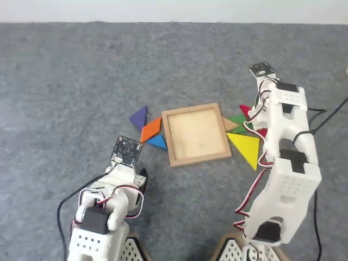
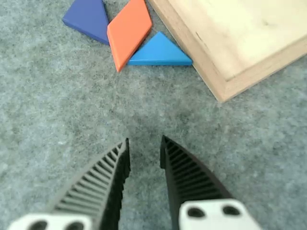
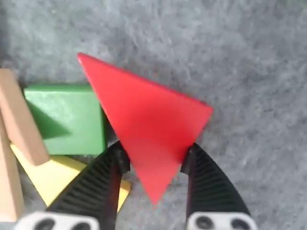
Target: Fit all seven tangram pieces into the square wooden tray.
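The square wooden tray (image 1: 201,158) lies empty mid-table. In the right wrist view my right gripper (image 3: 154,154) is shut on the red triangle (image 3: 146,127), one finger against each slanted edge. Beside the red piece sit a green square (image 3: 67,120), a tan triangle (image 3: 19,124) and a yellow triangle (image 3: 53,179); the high view puts the yellow triangle (image 1: 246,145) at the tray's right side. My left gripper (image 2: 144,141) hovers over bare carpet, slightly open with nothing between its fingers. Ahead of it lie a blue triangle (image 2: 159,51), an orange parallelogram (image 2: 128,29) and a purple triangle (image 2: 88,17), by the tray's corner (image 2: 211,79).
Grey carpet covers the whole table, with wide room behind and to the left of the tray. The right arm's white body (image 1: 288,163) stands along the right side, its cables hanging near the yellow triangle.
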